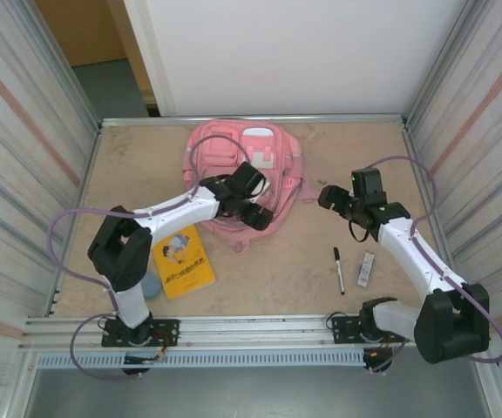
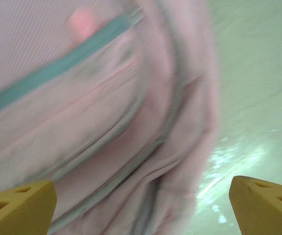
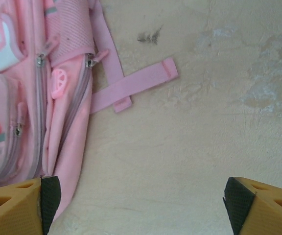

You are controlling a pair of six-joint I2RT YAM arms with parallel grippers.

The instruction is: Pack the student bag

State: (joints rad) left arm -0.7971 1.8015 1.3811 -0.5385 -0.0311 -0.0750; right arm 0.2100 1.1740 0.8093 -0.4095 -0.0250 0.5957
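Student bag (image 1: 242, 170) on the tabletop (image 3: 204, 122)
Your left hand (image 2: 141, 208) gapes wide over it, holding nothing; your right hand (image 3: 141, 205), equally spread and empty, hovers just beside it.

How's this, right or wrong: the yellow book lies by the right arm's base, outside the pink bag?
Wrong side. The top view shows the yellow book by the left arm's base, not the right; it is outside the pink bag.
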